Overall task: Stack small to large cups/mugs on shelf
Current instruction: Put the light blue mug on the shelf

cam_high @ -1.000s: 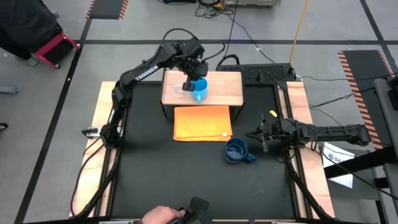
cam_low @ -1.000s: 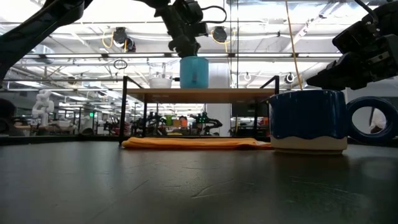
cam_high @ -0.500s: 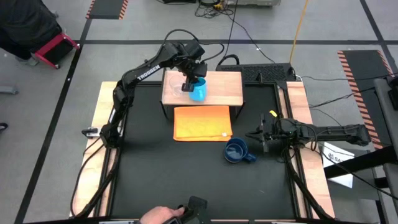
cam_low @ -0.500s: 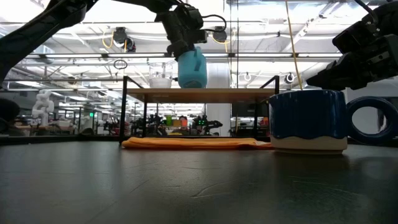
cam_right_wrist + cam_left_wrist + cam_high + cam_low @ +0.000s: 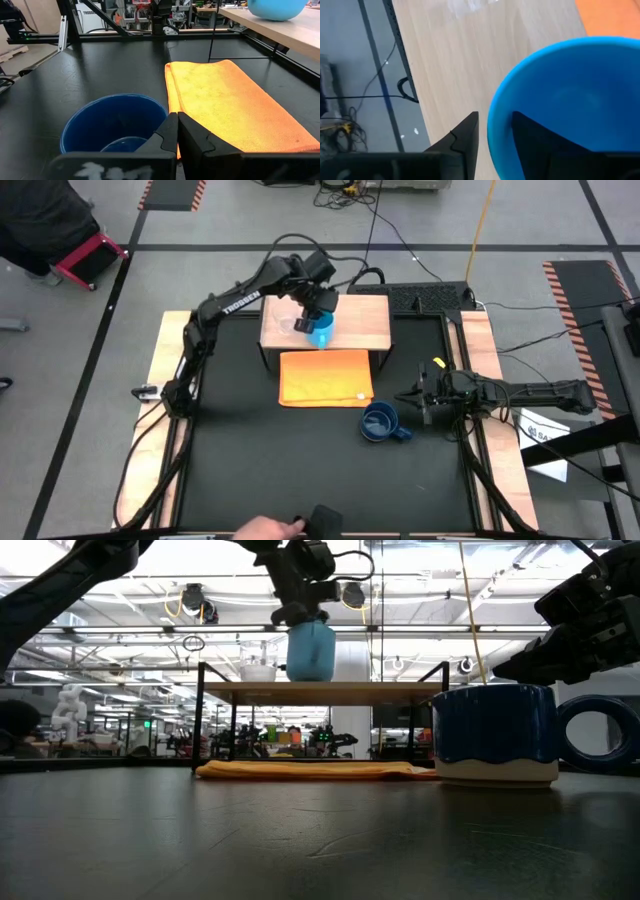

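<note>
Fingertips of a person's hand [image 5: 262,527] show at the six o'clock edge of the black table [image 5: 250,450] in the high view. Nearer the middle, at about four o'clock, the dark-blue mug [image 5: 379,423] stands upright on the table, handle toward the right arm. The right gripper [image 5: 418,401] waits just beside it, its fingers [image 5: 170,132] pressed together on nothing. Past the mug an orange cloth [image 5: 326,376] lies flat, touching the front of the shelf [image 5: 368,330]. At twelve o'clock, the light-blue mug [image 5: 321,333] sits on the shelf board with the left gripper [image 5: 322,318] above it, one finger [image 5: 462,142] outside the rim and one inside; whether they pinch the wall cannot be told. The clear glass cup [image 5: 302,326] stands just beside the mug, at its nine o'clock.
</note>
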